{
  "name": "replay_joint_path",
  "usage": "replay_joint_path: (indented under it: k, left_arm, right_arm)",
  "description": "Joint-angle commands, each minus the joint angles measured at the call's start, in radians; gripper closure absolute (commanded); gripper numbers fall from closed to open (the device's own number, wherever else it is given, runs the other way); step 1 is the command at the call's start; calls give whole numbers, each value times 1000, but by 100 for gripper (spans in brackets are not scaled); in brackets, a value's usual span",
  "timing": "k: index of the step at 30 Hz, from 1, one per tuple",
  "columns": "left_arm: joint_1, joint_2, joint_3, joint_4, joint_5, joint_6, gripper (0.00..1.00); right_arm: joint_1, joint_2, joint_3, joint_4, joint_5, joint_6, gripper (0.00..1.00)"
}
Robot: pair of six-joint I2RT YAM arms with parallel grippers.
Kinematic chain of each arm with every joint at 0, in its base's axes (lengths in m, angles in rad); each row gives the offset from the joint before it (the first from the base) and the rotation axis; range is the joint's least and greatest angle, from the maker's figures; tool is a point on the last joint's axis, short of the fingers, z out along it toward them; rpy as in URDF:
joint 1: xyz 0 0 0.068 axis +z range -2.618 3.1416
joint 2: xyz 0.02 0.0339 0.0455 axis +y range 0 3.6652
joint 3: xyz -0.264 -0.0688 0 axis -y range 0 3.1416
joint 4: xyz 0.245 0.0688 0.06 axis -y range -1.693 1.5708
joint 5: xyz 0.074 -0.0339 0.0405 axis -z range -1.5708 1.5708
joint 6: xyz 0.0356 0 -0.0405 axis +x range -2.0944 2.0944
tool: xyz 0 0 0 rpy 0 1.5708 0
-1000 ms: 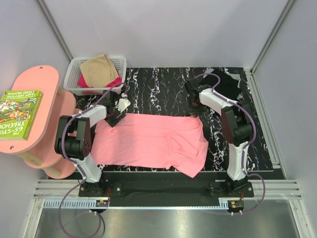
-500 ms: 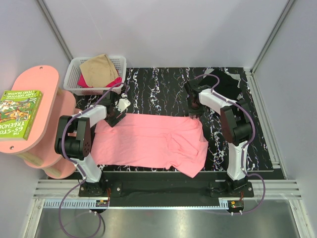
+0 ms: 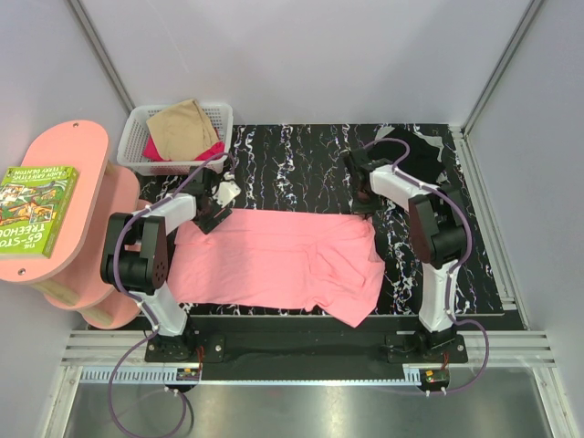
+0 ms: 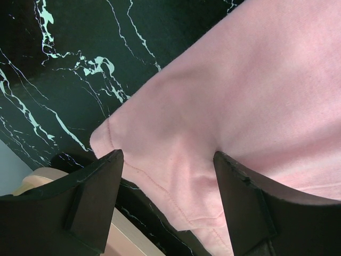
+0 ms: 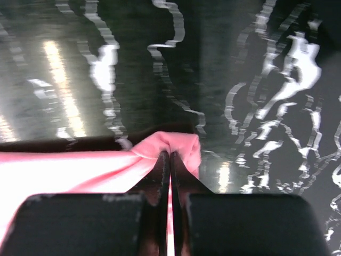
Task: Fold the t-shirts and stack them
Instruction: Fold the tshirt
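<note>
Right gripper (image 5: 170, 156) has just clamped a corner of the pink shirt (image 3: 274, 260); left gripper (image 4: 166, 159) gapes wide, I'd close it before lifting.

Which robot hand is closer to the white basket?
Left. The left hand hovers open over the pink shirt's far-left corner, a little in front of the basket. The right hand pinches the shirt's far-right corner, away on the other side.

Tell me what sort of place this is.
Likely a robot test booth: a left arm and right arm bolted at a black marbled table, plain walls boxing it in, a pink shirt spread for folding.
</note>
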Motion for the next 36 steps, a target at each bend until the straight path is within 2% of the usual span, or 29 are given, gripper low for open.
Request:
replay_joint_path:
  k: [1,7,12,13,14,17,19,24,28,32,36]
  left_arm:
    - [22,3,-30,-15,-11,22,26]
    - [22,12,-12,-19,-6,16,26]
    - [22,17,11,-24,0,2,26]
    - [22,17,22,-22,0,-1,26]
    - [22,15,28,-24,0,-6,26]
    - [19,-4,78,-42,3,-23,25]
    - [15,-38,127,-64,4,-38,23]
    - [2,-129,200,-136,20,-63,18]
    - [-30,-231,142,-222,47,-49,17]
    - [-91,-255,39,-240,2,-27,18]
    - [-82,-192,-1,-217,-8,-43,19]
  right_arm:
    - [-104,-62,-36,-19,102,10,100]
    - [-183,-33,37,-42,92,15,100]
    - [-185,33,214,-130,121,-11,84]
    - [-185,42,278,-150,122,-16,65]
    - [-185,39,304,-166,114,-16,61]
    - [-183,-16,364,-194,63,-1,54]
    - [-177,-78,371,-203,10,21,54]
    - [-80,-259,253,-192,-126,84,57]
    - [14,-356,-11,-74,-315,185,58]
    - [48,-343,-136,6,-385,228,59]
    - [48,-291,-177,49,-388,228,59]
